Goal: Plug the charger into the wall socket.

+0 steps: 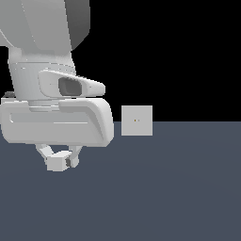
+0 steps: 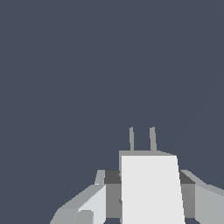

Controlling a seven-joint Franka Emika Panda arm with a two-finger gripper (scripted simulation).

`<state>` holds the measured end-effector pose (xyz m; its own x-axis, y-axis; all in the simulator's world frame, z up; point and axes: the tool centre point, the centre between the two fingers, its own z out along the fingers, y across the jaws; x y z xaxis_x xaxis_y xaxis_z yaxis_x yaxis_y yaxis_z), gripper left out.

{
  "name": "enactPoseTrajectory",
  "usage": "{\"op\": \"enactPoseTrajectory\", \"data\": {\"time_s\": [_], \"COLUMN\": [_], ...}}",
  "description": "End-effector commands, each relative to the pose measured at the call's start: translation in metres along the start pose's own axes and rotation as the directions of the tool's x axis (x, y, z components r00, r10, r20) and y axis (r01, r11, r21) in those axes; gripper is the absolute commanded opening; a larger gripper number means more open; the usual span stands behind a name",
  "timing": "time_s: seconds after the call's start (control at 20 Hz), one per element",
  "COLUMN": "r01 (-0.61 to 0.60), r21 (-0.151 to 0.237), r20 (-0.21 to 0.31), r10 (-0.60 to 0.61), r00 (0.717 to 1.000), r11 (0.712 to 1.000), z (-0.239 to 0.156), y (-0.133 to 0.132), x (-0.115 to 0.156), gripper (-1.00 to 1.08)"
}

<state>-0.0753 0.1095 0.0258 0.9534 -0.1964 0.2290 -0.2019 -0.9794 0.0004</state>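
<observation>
Off-white and boxy, the charger (image 1: 56, 163) sits clamped between your gripper (image 1: 60, 161) fingers, low at about seven o'clock in the exterior view, hanging just above the dark blue-grey floor (image 1: 164, 188). Your jaws are closed only as far as the block's width, one finger pressed on each side. From the wrist view, you see the charger (image 2: 151, 188) filling the space between the grey fingers (image 2: 94, 201), its two thin prongs (image 2: 152, 139) sticking out side by side over bare floor. Your wall socket (image 1: 137, 120) stands upright well apart from the charger, toward two o'clock of it, near the frame's centre, two tiny holes at its middle.
</observation>
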Motion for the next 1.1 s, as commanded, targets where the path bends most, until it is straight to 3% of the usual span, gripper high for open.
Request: {"op": "enactPoseTrajectory", "data": {"time_s": [0.0,1.05], "r01": [0.014,0.172], "r21": [0.003,0.041], "r20": [-0.001,-0.005], "r10": [-0.014,-0.171], "r00": [1.000,0.985], "r11": [1.000,0.984], "z": [-0.004,-0.036], "y": [0.011,0.116], "x": [0.009,0.106], "gripper": [-1.00,-1.00]}}
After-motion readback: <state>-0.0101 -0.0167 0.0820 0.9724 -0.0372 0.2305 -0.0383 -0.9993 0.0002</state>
